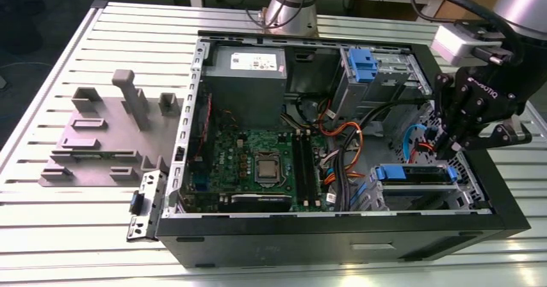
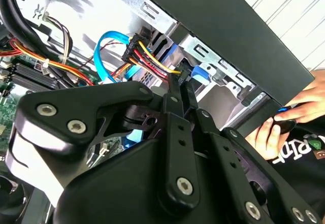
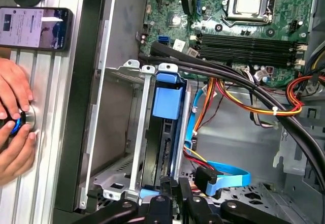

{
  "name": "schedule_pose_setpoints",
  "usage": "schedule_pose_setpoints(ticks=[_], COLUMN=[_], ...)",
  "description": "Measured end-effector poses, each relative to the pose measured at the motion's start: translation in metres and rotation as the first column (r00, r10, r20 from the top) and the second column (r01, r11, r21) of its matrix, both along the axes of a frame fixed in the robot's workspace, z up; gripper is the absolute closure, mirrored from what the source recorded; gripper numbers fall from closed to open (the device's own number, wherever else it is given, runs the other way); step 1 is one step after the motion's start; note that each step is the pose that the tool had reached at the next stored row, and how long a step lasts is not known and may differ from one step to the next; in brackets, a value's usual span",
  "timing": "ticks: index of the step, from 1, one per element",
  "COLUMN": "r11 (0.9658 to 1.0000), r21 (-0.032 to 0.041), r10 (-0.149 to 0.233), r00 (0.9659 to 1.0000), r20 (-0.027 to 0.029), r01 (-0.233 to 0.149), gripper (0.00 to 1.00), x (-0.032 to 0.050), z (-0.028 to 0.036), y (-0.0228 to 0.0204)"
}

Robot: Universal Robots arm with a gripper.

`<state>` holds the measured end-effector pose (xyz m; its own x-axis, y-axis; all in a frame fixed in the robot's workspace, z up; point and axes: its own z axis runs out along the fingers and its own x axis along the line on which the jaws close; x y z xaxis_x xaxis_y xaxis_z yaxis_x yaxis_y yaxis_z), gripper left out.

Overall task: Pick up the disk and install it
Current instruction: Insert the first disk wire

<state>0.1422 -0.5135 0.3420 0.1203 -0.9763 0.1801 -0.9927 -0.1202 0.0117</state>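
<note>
Disk (image 3: 163,132) first: it is already sitting in its slot, right under my gripper (image 3: 174,183). I am not carrying it. It lies down inside the metal cage (image 3: 134,148) in the corner of the computer case (image 1: 342,226). Its blue rails run along its sides, and its blue handle (image 3: 166,102) is at the end away from me.

My gripper's two fingers are pressed close together, and I see nothing held between them. In the first wrist view the tips hang just over the near end of the disk. I cannot tell if they touch it or only hover.

So picking up looks done, and most of putting in looks done too, I think. The disk seems to be all the way down in the cage, but I cannot see if it has clicked in.

Just beside my tips is a black plug (image 3: 203,176) on a flat blue cable (image 3: 231,176). A bunch of red, yellow and black wires (image 2: 147,56) is close by as well. I cannot tell if these are pushed into the disk — that part may be left to do.

A bit further out, past the case wall, a person's hands (image 3: 12,132) rest on the table by a phone (image 3: 33,28).

Further from me is the green board (image 1: 230,155), and beyond that the big grey metal box (image 1: 246,75). A bare blue clip (image 1: 362,65) with no drive sits in the far bay.
</note>
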Motion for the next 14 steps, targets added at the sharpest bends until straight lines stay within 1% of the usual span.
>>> schedule_pose_setpoints(ticks=[4,7,9,11,13,14], r11=[1.0,1.0,1.0,0.9999,0.9999,0.9999], r21=[0.0003,0.0002,0.0001,0.0004,0.0034,0.0066], r10=[0.003,0.007,0.009,0.011,0.011,0.011], r00=[0.9998,0.9996,0.9994,0.9994,0.9993,0.9993], r20=[0.0173,0.0275,0.0319,0.0341,0.0353,0.0358], r01=[-0.003,-0.007,-0.009,-0.011,-0.011,-0.012], gripper=[0.82,0.82,0.82,0.82,0.82,0.82], x=[-0.0038,-0.0067,-0.009,-0.0107,-0.0115,-0.0117], z=[-0.0001,0.0,0.0,-0.0001,-0.0002,-0.0002], y=[-0.0013,-0.0022,-0.0028,-0.0037,-0.0054,-0.0065])
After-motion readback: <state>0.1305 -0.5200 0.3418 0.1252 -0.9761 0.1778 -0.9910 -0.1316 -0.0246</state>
